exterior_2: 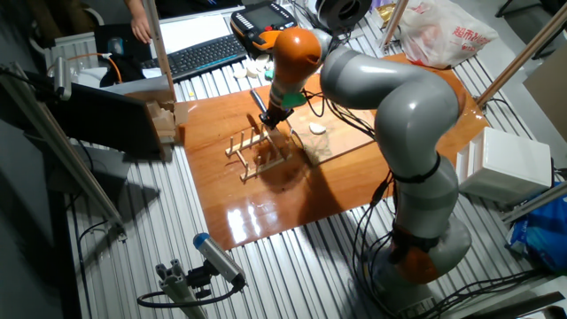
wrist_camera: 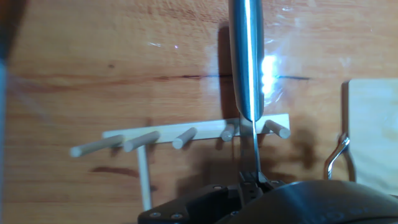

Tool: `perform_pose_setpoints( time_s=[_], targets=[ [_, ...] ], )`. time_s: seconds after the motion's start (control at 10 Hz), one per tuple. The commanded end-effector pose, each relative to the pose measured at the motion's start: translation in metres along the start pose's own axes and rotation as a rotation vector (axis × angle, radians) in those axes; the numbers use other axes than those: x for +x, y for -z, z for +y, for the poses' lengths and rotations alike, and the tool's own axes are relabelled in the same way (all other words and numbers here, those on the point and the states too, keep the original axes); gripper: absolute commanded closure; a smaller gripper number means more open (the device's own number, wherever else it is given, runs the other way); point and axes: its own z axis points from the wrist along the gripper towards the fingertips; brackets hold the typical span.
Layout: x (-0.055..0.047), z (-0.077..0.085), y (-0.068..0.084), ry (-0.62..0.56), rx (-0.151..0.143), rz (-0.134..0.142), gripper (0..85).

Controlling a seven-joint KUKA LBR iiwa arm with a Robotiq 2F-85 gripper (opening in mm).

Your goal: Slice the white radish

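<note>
The white radish (exterior_2: 317, 129) is a small pale oval lying on the light wooden cutting board (exterior_2: 347, 142), just right of my gripper (exterior_2: 271, 119). In the hand view the gripper (wrist_camera: 252, 180) is shut on a steel knife (wrist_camera: 246, 68), which runs straight away from the fingers over a wooden peg rack (wrist_camera: 186, 135). That rack (exterior_2: 257, 152) stands on the brown table top directly below the hand. Only the cutting board's edge (wrist_camera: 375, 137) shows at the right of the hand view. The radish is out of that view.
A bent metal wire (wrist_camera: 339, 155) sits by the board's edge. Wooden blocks (exterior_2: 165, 122) stand at the table's left. Behind are white chunks (exterior_2: 253, 69), a keyboard (exterior_2: 199, 53), a teach pendant (exterior_2: 262, 25) and a plastic bag (exterior_2: 443, 32). A white box (exterior_2: 510, 161) is at right.
</note>
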Motion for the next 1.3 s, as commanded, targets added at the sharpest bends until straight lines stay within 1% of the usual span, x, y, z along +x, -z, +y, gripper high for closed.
perform_pose_setpoints(
  time_s=[0.0,0.1,0.2,0.3,0.4,0.5,0.7,0.8,0.9,1.0,1.1,1.2],
  targets=[
    [0.001,0.004,0.029,0.007,0.018,-0.01,85.0],
    [0.001,0.002,0.031,0.021,0.016,-0.023,85.0],
    [-0.001,0.0,0.031,0.08,0.012,-0.026,85.0],
    [-0.003,-0.005,0.032,0.156,0.009,-0.009,85.0],
    [-0.003,-0.009,0.034,0.187,-0.002,0.0,85.0],
    [-0.002,-0.015,0.038,0.204,-0.004,-0.005,85.0],
    [0.001,-0.033,0.043,0.219,-0.004,-0.018,85.0],
    [0.006,-0.044,0.044,0.222,-0.002,-0.023,85.0],
    [0.01,-0.058,0.042,0.205,-0.004,-0.027,85.0],
    [0.013,-0.07,0.038,0.204,0.0,-0.032,85.0],
    [0.015,-0.078,0.034,0.206,-0.009,-0.034,85.0],
    [0.013,-0.076,0.032,0.202,-0.02,-0.027,85.0]
  ],
)
